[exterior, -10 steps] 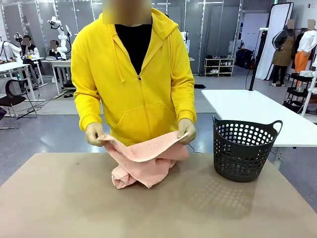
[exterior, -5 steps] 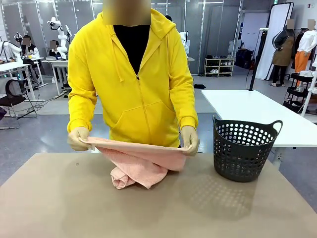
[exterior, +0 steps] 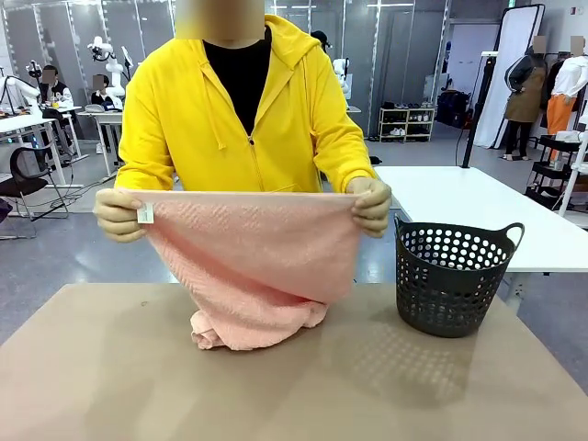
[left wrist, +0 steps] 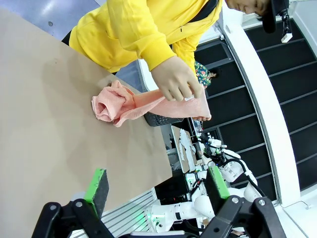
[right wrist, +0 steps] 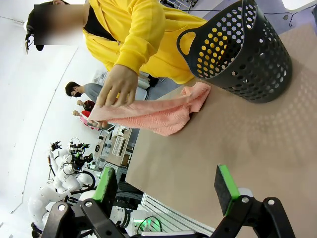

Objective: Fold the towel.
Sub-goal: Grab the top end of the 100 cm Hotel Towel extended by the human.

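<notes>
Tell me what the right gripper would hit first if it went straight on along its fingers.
Probably the towel, held up by the person's hand; it lies ahead of the open right gripper. The dark basket sits off to one side. Depth is unclear, so the table could come first.

Front camera faces person across surface, close. Wrist cameras sit low over surface, tilted sideways. All three share towel, person.
</notes>
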